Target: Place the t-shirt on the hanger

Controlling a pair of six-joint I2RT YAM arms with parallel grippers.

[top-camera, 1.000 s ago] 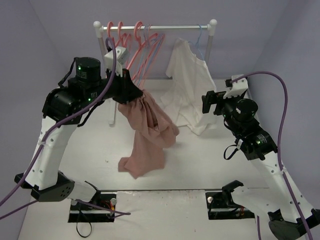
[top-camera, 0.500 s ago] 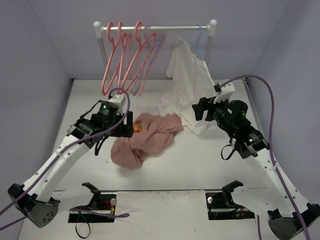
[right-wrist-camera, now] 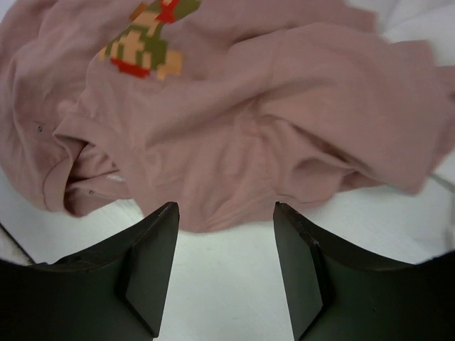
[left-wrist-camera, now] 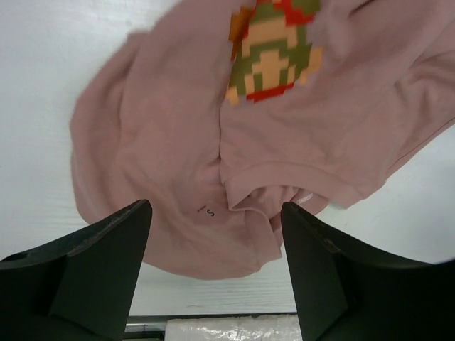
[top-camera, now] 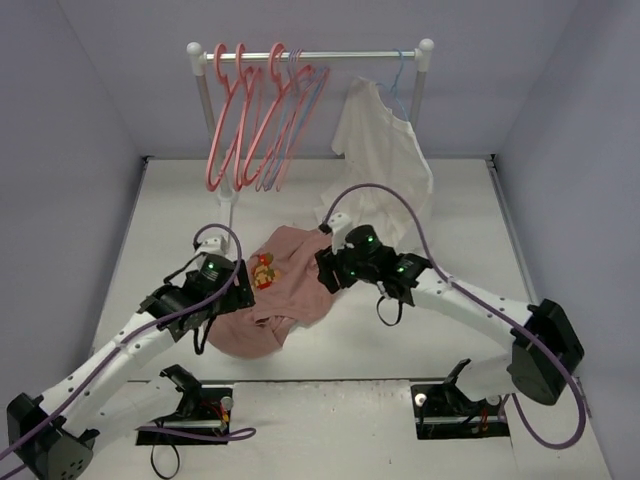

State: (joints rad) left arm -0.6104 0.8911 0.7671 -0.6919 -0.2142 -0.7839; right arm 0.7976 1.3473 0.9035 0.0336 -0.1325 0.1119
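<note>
Only a tiny dark mark (left-wrist-camera: 206, 210), perhaps an "S", shows inside the t-shirt (left-wrist-camera: 163, 128) collar.

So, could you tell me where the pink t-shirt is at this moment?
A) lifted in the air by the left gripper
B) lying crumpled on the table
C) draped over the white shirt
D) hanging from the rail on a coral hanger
B: the t-shirt lies bunched on the table, with the left gripper and right gripper over it, jaws apart.

Two shirts are in view: one salmon-pink t-shirt (top-camera: 300, 280) on the single table (top-camera: 180, 220) and one white shirt (top-camera: 385, 150) on the one rack (top-camera: 350, 55). The rack carries three coral-pink hangers (top-camera: 225, 130), seemingly one lavender hanger (top-camera: 312, 90), and one pale blue hanger (top-camera: 398, 75). There are two robot arms (top-camera: 130, 345).
</note>
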